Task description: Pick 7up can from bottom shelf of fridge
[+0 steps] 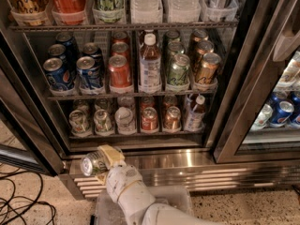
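Camera view shows you the gripper [101, 161] low down in front of the fridge [187, 161], its fingers [110, 153] pinching the 7up can [90, 165]. You see the can lying on its side between the fingers, lid pointing left. The bottom shelf [140, 136] sits above and behind them.

The place reads as a shop or canteen drinks corner. A large stainless-steel commercial drinks cooler [197, 159] stands on a speckled terrazzo floor [243, 210], its dark wire racks [126, 26] stocked with ordered rows of cans and bottles. A second glass-fronted cooler holding blue cans [281, 112] stands just beside it. Loose black cables [18, 205] lie on the floor at the left. The robot's tool [99, 161] hangs before the ribbed steel base grille [211, 179], clamped around a pale silvery can with green markings [91, 165].
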### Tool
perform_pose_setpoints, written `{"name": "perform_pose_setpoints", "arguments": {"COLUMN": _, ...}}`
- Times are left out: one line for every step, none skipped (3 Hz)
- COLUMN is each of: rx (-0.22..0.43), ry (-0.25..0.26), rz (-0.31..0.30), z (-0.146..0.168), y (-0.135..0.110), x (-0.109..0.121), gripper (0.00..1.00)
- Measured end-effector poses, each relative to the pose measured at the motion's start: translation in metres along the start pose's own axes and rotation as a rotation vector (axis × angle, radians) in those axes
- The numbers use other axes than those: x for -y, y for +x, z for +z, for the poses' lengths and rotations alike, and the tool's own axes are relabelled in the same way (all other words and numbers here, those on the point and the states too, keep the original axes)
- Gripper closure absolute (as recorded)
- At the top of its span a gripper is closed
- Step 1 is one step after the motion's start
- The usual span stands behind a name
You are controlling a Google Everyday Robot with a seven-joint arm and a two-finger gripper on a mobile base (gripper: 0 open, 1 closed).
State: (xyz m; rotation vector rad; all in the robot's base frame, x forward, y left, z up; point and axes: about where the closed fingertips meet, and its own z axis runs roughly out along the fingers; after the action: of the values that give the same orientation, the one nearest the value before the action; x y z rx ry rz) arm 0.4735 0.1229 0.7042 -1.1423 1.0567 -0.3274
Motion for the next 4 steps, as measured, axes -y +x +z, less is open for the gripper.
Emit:
{"name": "perform_pose_setpoints", "arguments": {"rx": 0.006, "ry": 0.009, "rz": 0.008, "z": 0.002, "y": 0.003, "x": 0.001, "gripper": 1.00}}
{"name": "perform_pose_setpoints", "arguments": {"rx": -0.022, "ry": 0.099, "rz": 0.032, "z": 0.008, "y": 0.052, "x": 0.029, "gripper": 1.00}}
{"name": "perform_pose_setpoints", "arguments": {"rx": -0.032, "ry": 0.138, "rz": 0.056, "z": 0.011, "y": 0.076, "x": 0.047, "gripper": 1.00}}
{"name": "perform_pose_setpoints", "arguments": {"rx": -0.031, "ry": 0.138, "rz": 0.056, "z": 0.012, "y": 0.073, "x": 0.045, "gripper": 1.00}}
